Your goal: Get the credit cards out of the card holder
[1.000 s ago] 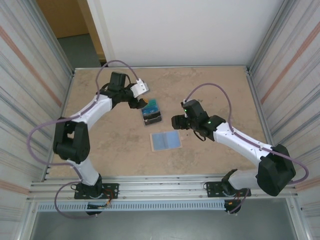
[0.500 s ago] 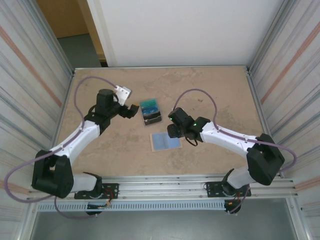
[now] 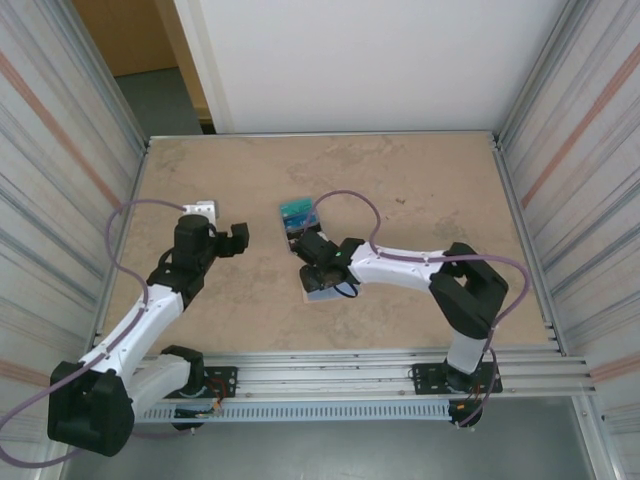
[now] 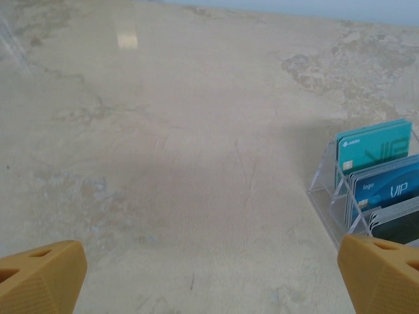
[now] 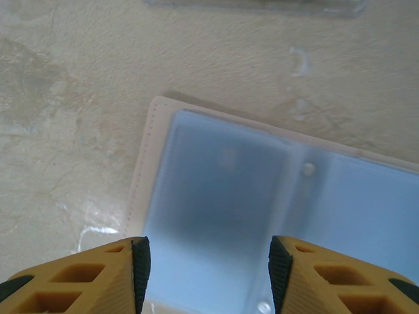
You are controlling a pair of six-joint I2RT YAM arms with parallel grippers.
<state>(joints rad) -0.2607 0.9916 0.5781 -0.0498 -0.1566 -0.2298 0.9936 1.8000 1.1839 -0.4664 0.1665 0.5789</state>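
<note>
I am holding my right pincer (image 5: 207,261) straight above the card holder (image 5: 229,196), its fingers partly spread and pinching nothing. The holder is lying open and flat on the counter (image 4: 163,131), pale blue inner face up with a tan border along its left edge. I cannot tell whether my tips are touching it or hanging just above. The credit cards (image 4: 380,176), teal, blue and dark, are standing in a clear tiered stand (image 4: 324,190) just beyond the holder, so I am judging the emptying to be nearly or fully done. Through the cloudy sleeves I cannot tell whether one card is left inside.

If I am going for a last card, I am wanting to come in low at the sleeve's open edge, pin the holder so it is not sliding on the smooth top, and catch the card's edge alone, not the sleeve. My left pincer (image 3: 242,240) is hanging spread wide and empty to the left of the stand, free to steady the holder.

The counter is a smooth, beige, stone-patterned top throwing back some glare. Ribbed metal panels (image 3: 60,150) are closing both sides, a white wall (image 3: 350,60) is standing behind, and a metal rail (image 3: 330,370) is running along the near edge.
</note>
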